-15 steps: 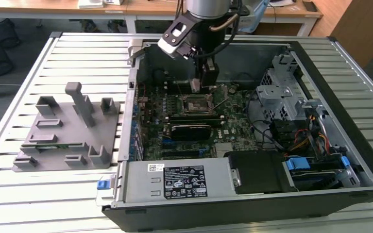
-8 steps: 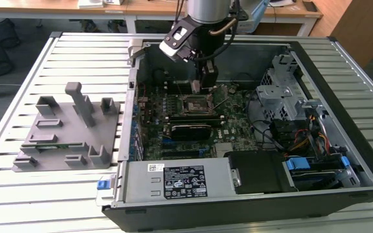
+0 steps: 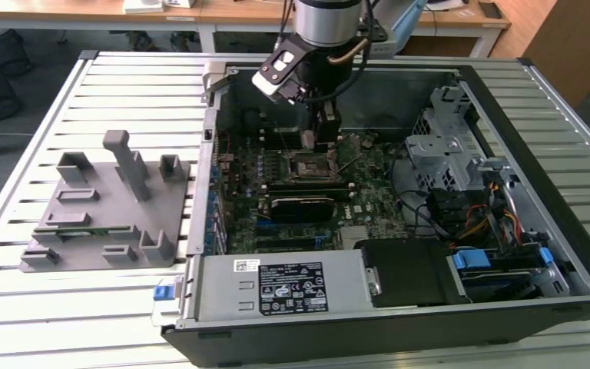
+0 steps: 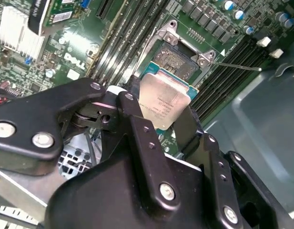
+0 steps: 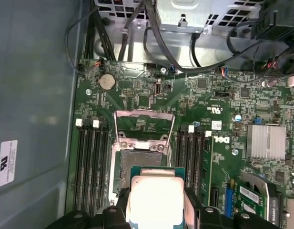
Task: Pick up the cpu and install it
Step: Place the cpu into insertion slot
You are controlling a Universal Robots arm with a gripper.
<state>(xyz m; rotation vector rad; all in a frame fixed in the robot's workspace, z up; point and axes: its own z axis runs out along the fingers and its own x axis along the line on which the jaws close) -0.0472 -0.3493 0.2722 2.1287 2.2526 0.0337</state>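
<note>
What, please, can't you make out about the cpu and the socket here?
- cpu sides: both wrist views, covered by gripper fingers.
- socket near part: first wrist view, behind the cpu.
- Gap between cpu and socket: exterior view, too small to tell.

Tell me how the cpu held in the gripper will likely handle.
The cpu looks like a thin rigid plate, so it probably won't flex in the gripper. Its shiny metal top suggests smooth surfaces, so it might slip if the edge grip loosens. Being small and thin, it is likely light.

In PC case (image 3: 377, 338) cpu (image 4: 163, 102) hangs over socket (image 4: 177, 59); fixture blk (image 3: 105, 207) on the exterior view's left.
</note>
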